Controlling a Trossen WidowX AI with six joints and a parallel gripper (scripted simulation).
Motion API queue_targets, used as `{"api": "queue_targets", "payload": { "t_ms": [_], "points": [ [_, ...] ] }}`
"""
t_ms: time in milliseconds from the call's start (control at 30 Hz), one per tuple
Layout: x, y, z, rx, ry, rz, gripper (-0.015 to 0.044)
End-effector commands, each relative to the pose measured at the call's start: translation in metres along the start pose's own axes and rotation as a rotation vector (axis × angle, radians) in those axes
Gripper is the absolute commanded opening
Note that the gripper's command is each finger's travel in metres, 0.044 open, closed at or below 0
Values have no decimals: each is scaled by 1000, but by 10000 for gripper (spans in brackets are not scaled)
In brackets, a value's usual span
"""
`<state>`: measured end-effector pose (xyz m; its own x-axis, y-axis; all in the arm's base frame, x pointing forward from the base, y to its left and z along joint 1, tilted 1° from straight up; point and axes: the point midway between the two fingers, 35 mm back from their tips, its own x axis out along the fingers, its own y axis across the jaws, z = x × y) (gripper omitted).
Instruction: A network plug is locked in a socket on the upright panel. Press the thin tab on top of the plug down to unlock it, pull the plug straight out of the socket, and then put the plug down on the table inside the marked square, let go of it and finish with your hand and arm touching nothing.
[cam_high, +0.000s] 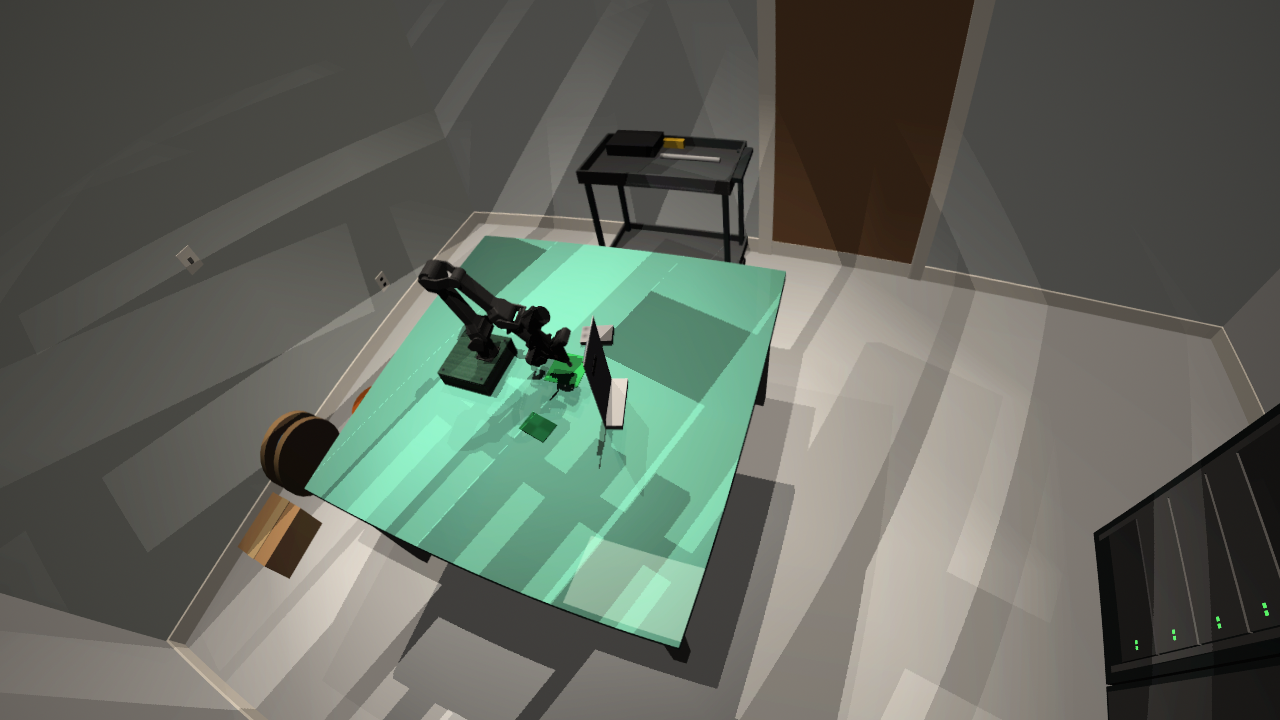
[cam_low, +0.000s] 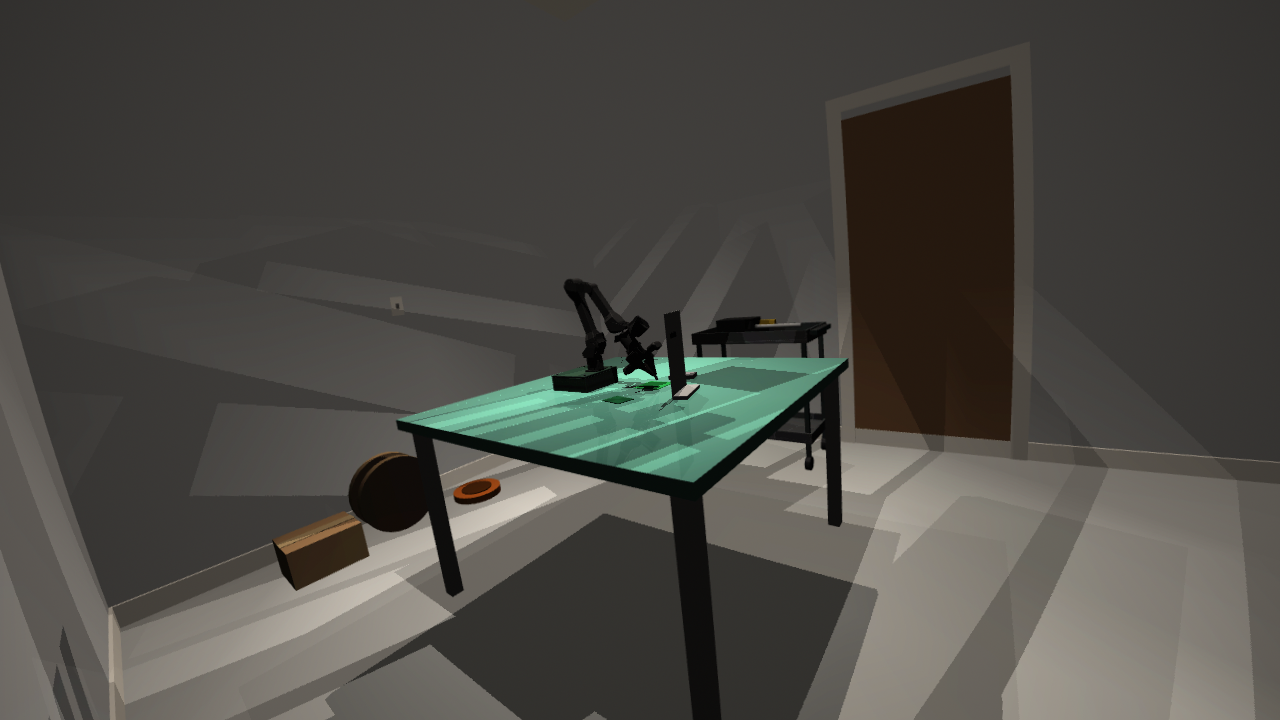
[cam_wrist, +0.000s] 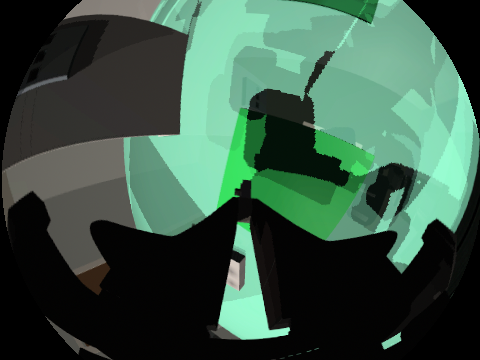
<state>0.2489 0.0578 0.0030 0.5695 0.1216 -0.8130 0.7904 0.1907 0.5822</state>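
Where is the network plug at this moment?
In the wrist view the plug is pinched between the fingers, out of the upright panel and above the bright green square.

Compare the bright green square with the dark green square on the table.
The bright green square is vivid; the dark green square is deep and dull. The bright green square lies by the panel, below the gripper shut on the plug; the dark green square lies farther out. Both are flat patches on the table.
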Motion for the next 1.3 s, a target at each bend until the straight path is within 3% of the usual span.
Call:
{"api": "queue_targets", "payload": {
  "t_ms": [0, 1167, 1267],
  "points": [
    [4, -5, 0, 1, 0, -5, 0],
    [15, -15, 1, 5, -3, -3, 0],
    [15, -15, 1, 5, -3, -3, 79]
  ]
}}
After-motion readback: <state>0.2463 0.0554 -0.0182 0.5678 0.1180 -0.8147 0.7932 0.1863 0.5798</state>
